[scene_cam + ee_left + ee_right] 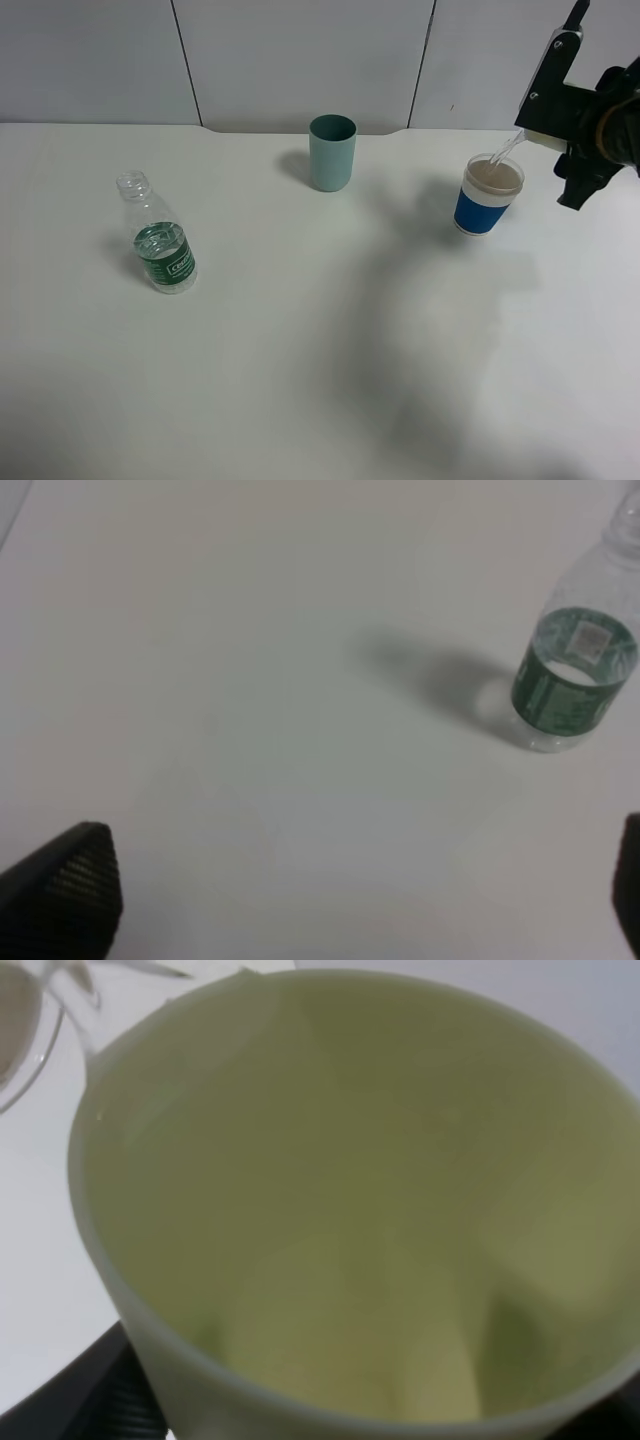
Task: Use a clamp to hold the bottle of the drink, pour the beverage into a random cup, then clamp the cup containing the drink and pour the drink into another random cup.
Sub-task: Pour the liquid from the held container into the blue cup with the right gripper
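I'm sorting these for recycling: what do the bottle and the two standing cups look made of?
Bottle: clear, glossy thin plastic, see-through with a printed green label. Teal cup: opaque matte, probably plastic. Blue-banded cup: matte beige inside, possibly paper; not certain.

The right tool [560, 150], on its black arm at the far right, is tilted over and clamped shut around the yellow-green cup [350, 1210], while the left tool [350, 900] has its jaws spread wide, holding nothing.

Robot test bench, likely a lab: bare white table [300, 380], plain grey panelled wall [300, 60] behind, few props, black robot arm [600, 130].
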Robot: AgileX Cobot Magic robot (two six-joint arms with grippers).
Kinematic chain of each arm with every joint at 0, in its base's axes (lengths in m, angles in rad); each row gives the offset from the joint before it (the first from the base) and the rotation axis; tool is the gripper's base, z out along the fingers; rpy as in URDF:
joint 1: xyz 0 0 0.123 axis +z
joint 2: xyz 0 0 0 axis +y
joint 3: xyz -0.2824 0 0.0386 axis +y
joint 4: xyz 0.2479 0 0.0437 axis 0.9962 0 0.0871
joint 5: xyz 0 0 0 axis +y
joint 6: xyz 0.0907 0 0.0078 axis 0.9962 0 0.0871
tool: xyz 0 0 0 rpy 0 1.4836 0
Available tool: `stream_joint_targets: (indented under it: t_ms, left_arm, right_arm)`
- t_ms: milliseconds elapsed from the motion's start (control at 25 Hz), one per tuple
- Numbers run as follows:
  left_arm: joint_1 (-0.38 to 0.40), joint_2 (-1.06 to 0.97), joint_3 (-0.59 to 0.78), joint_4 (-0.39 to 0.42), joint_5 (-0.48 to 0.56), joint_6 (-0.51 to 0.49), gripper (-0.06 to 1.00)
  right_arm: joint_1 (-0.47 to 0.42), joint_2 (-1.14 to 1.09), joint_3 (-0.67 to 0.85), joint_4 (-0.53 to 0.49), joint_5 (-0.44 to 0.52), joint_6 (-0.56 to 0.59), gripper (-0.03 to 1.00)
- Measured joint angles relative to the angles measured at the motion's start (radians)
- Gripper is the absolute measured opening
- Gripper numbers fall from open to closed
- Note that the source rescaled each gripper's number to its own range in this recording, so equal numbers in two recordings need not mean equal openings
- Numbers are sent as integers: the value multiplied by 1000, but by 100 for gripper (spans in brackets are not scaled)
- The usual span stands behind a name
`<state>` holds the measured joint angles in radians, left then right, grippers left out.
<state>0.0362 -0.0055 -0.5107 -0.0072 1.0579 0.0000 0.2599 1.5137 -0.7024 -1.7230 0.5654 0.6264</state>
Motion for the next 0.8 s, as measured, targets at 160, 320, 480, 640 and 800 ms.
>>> stream_joint_targets:
  t_ms: [160,320,480,640,800]
  left_arm:
    - [0,0,0,0,0,0,100]
    - [0,0,0,0,0,0,100]
    - [0,0,0,0,0,0,100]
    - [0,0,0,0,0,0,100]
    - [0,0,0,0,0,0,100]
  right_arm:
    - [0,0,0,0,0,-16,3]
    - [0,0,0,0,0,-49,3]
    - [0,0,0,0,2,-67,3]
    - [0,0,0,0,3,-72,3]
    - [0,0,0,0,3,-101,3]
